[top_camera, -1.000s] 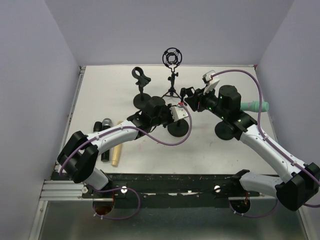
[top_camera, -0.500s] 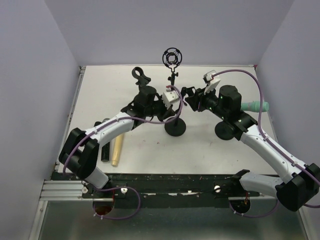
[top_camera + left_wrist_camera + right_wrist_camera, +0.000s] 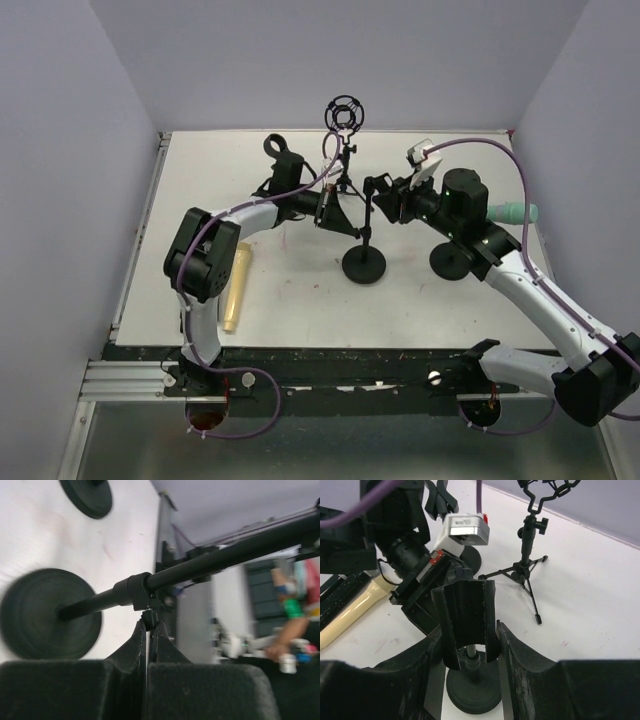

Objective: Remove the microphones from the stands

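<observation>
The left jaws (image 3: 148, 628) pinch a knob (image 3: 149, 615) on the stand (image 3: 364, 264); the right jaws (image 3: 470, 641) hug its clip (image 3: 465, 607). Crooked pulling could tip it.

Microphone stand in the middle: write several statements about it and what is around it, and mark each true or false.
1. The right fingers are closed on the black microphone clip. True.
2. The clip holds a microphone. False: it is empty.
3. The left fingers stand wide open. False: they are shut, with their tips just under the collar on the stand's pole.
4. A cream microphone lies on the table. True.
5. The tripod stand has tipped over. False: it stands upright on its legs.
</observation>
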You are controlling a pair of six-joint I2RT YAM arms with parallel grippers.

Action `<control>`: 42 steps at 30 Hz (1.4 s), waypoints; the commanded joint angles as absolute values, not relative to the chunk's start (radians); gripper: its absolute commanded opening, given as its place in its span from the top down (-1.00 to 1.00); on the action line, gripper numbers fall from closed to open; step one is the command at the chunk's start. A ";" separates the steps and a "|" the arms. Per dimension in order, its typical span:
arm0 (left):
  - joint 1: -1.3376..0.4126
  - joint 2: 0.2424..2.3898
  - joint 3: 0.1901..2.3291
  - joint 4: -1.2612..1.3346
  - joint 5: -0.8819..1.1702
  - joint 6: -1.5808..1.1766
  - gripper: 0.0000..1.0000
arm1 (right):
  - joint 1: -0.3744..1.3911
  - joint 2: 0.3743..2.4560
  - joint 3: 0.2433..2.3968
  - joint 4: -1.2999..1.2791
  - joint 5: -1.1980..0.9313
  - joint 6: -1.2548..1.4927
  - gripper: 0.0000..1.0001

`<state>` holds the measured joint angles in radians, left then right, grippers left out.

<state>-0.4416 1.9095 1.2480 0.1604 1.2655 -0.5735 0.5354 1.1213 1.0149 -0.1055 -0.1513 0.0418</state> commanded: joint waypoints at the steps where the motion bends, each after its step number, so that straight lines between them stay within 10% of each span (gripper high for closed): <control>1: -0.452 2.037 1.318 0.487 1.618 -1.174 1.00 | 0.535 1.108 1.052 -0.129 -0.173 0.015 0.56; 4: -0.453 2.005 1.249 0.721 1.595 -1.249 0.89 | 0.535 1.104 1.052 -0.129 -0.167 0.012 0.56; 9: -0.454 1.948 1.236 0.730 1.562 -1.181 0.01 | 0.534 1.095 1.051 -0.126 -0.167 0.011 0.56; 11: -0.453 1.889 1.232 0.698 1.516 -1.090 -0.97 | 0.531 1.092 1.046 -0.124 -0.164 0.011 0.56; 17: -0.531 1.747 1.491 -0.599 1.053 0.149 -0.97 | 0.529 1.092 1.035 -0.109 -0.164 0.014 0.56; 28: -0.696 1.370 0.866 0.062 0.421 0.725 -0.97 | 0.518 1.095 1.035 -0.103 -0.169 0.034 0.56; 42: -0.810 1.382 0.736 0.419 0.425 1.098 -0.40 | 0.515 1.104 1.051 -0.114 -0.173 0.046 0.56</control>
<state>-0.7826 1.3552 0.7280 0.3023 0.4541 0.9234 0.5213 1.1061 1.0275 -0.1585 -0.1543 0.0257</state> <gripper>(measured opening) 0.720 0.470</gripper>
